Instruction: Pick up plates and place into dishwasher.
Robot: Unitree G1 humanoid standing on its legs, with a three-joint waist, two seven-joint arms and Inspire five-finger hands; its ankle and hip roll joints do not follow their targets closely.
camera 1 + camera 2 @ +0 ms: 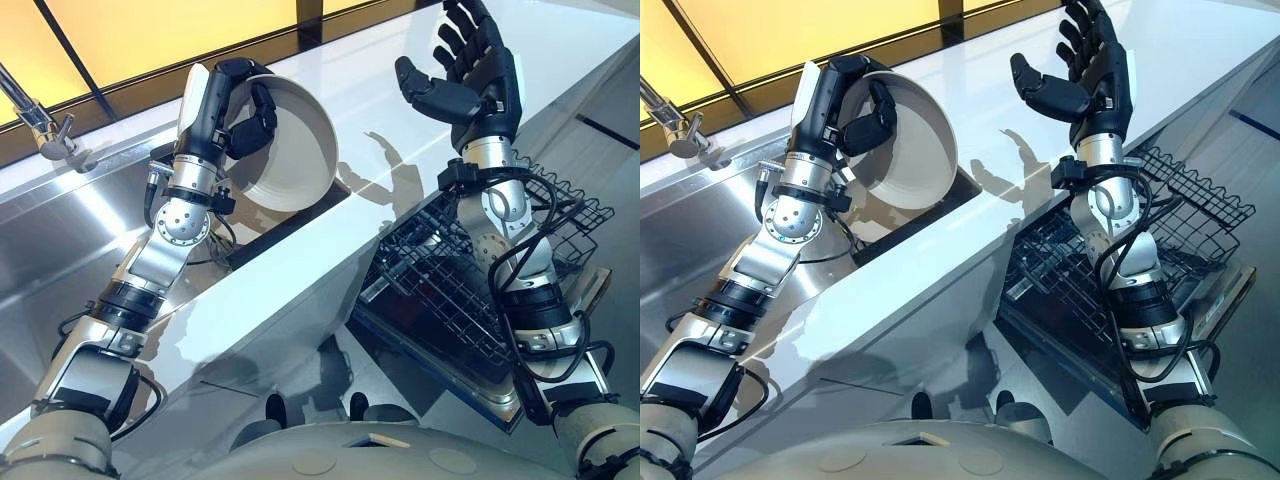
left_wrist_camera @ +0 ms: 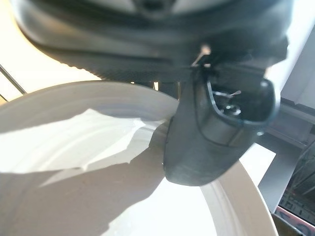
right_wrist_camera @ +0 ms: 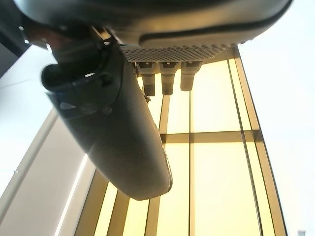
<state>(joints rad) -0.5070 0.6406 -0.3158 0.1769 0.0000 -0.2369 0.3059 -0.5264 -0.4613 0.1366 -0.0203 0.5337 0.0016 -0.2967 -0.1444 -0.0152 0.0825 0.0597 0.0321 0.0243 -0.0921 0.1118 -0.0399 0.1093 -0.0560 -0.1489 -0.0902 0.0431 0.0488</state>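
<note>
A white deep plate [image 1: 290,150] is held up on edge above the steel sink, its hollow facing me. My left hand [image 1: 228,110] is shut on its rim, thumb [image 2: 211,137] inside the white plate [image 2: 98,172] and fingers behind. My right hand [image 1: 475,70] is raised over the white counter, open, fingers spread and empty, thumb [image 3: 118,147] showing against a yellow window. The black wire dishwasher rack [image 1: 450,280] lies pulled out below my right forearm, at the right.
A steel sink basin [image 1: 70,240] fills the left, with a chrome tap [image 1: 40,125] at its far left. The white counter [image 1: 330,270] runs diagonally between sink and rack. Yellow windows line the far side.
</note>
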